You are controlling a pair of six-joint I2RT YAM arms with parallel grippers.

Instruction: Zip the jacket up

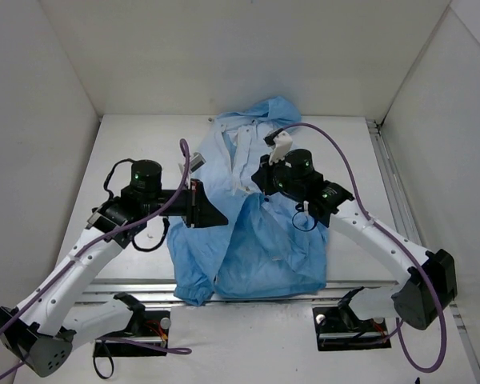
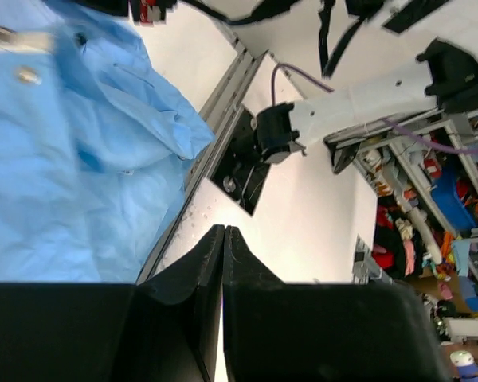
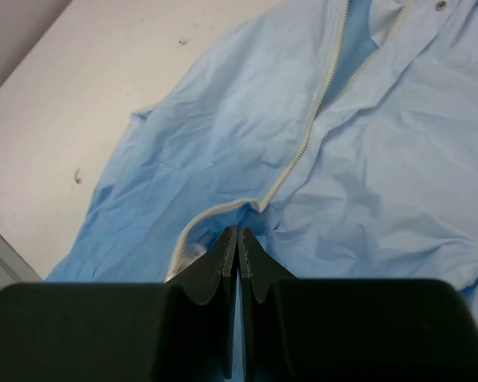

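Note:
The light blue jacket [image 1: 256,240] lies crumpled on the white table, its hood toward the back wall and its hem at the front edge. Its front is open, and the pale zipper tape [image 3: 311,131] runs away from my right gripper [image 3: 237,232]. That gripper is shut, its tips right at a fold of fabric where the tape bends, with the fabric pinched between its fingers. My left gripper [image 2: 225,231] is shut and holds nothing. It hovers by the jacket's [image 2: 64,159] edge, well back from the table's front rail. Seen from above, the left gripper [image 1: 216,214] points right over the jacket's left side.
White walls enclose the table on three sides. An aluminium rail [image 1: 388,184] runs along the right edge and another [image 2: 223,95] along the front. The right arm's base [image 2: 275,131] sits past the front rail. Purple cables [image 1: 344,168] loop over both arms.

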